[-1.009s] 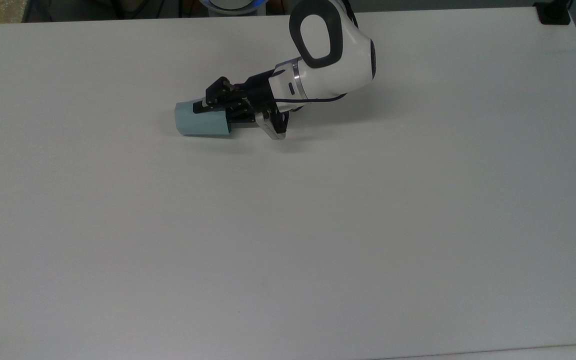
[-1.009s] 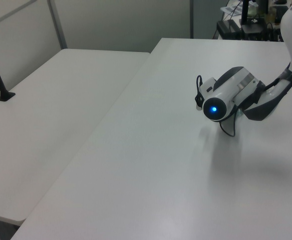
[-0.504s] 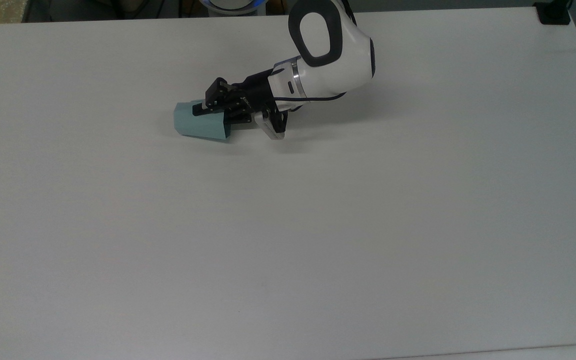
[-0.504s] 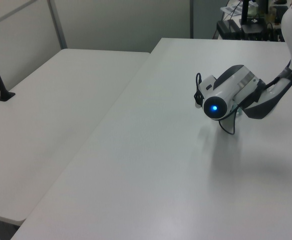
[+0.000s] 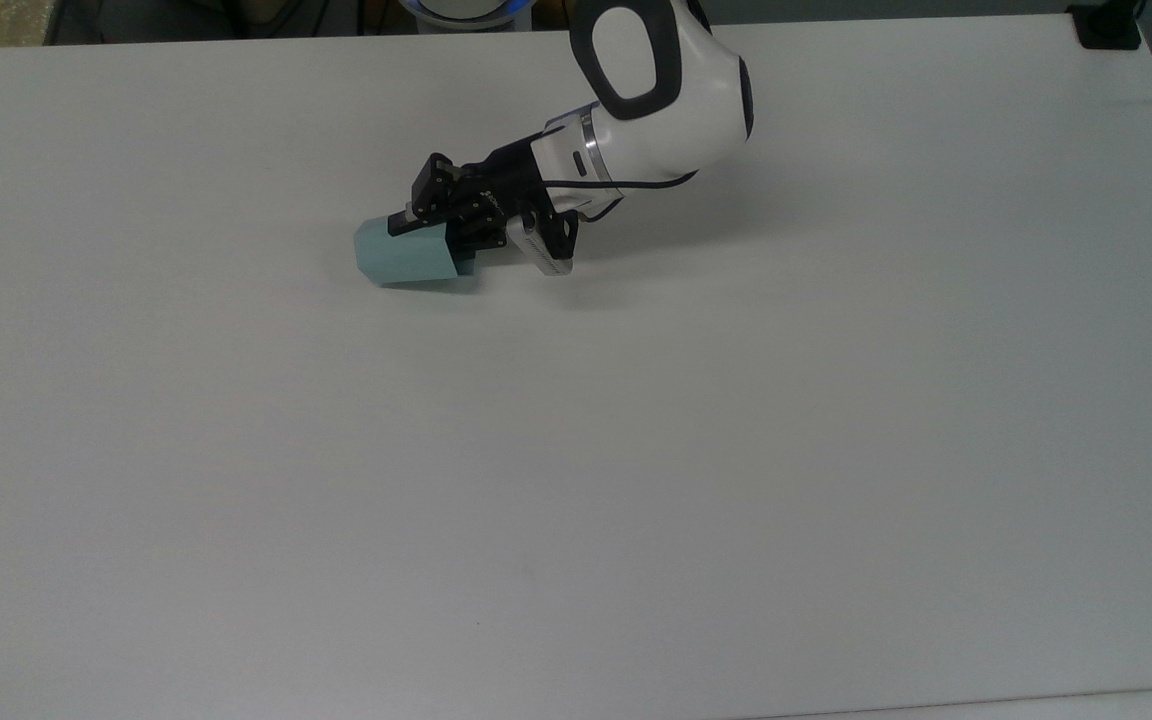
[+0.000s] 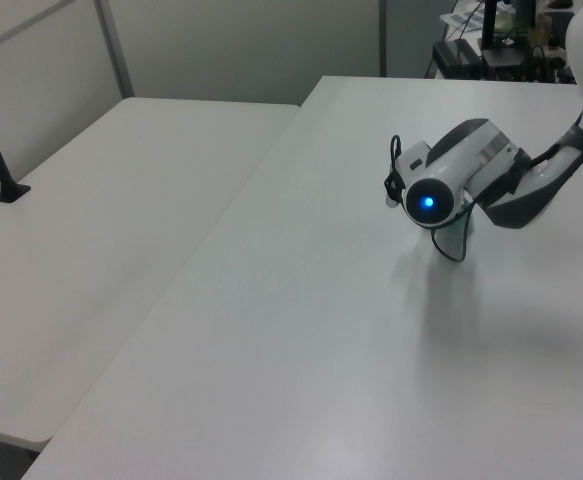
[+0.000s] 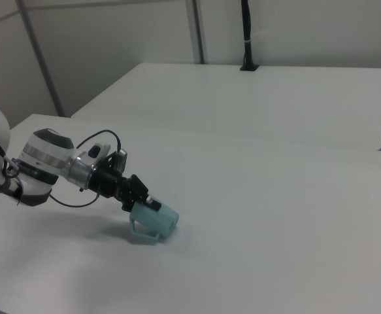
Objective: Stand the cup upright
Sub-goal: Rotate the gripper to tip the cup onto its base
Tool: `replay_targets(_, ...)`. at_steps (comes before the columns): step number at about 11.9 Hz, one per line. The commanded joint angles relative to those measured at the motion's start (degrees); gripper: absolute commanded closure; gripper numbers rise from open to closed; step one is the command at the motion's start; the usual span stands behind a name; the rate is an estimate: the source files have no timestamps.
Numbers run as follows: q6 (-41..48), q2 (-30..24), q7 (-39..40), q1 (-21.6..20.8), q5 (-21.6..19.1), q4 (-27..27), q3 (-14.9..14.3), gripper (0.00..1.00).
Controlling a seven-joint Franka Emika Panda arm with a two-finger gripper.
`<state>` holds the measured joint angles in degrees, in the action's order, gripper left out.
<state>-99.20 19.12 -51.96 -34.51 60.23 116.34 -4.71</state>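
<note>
The cup (image 5: 404,256) is pale teal with flat sides and sits at the back middle of the white table (image 5: 636,450). My gripper (image 5: 418,234) is shut on its rim end, reaching in low from the top view's right. In the right view the cup (image 7: 156,221) is tilted, with its narrow base pointing down toward the right view's right and its small handle underneath, close to the table. The gripper (image 7: 143,204) holds its upper end. In the left view the arm's wrist (image 6: 441,185), with a blue light, covers the gripper and nearly all of the cup.
A second white table (image 6: 91,230) stands beside this one, across a narrow gap. A black post (image 7: 246,33) is clamped to its far edge. A black block (image 5: 1104,25) sits at the top view's back right corner.
The wrist has risen a little and turned. The cup's rim end has lifted with it, but the cup looks about as long as before in the top view.
</note>
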Motion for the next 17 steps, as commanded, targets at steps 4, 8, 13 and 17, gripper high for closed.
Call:
replay_targets(4, -8.97, -11.98, -0.08, 4.17, -7.04, 1.79, -0.04, 1.00)
replay_targets(8, -17.06, -20.34, 12.20, 11.11, -27.92, 1.70, -0.91, 1.00)
replay_targets(13, -19.89, -23.60, 29.96, 19.90, -53.34, 1.79, -1.01, 1.00)
replay_targets(17, -28.56, -22.20, 36.04, 24.39, -61.54, 7.04, -2.41, 1.00)
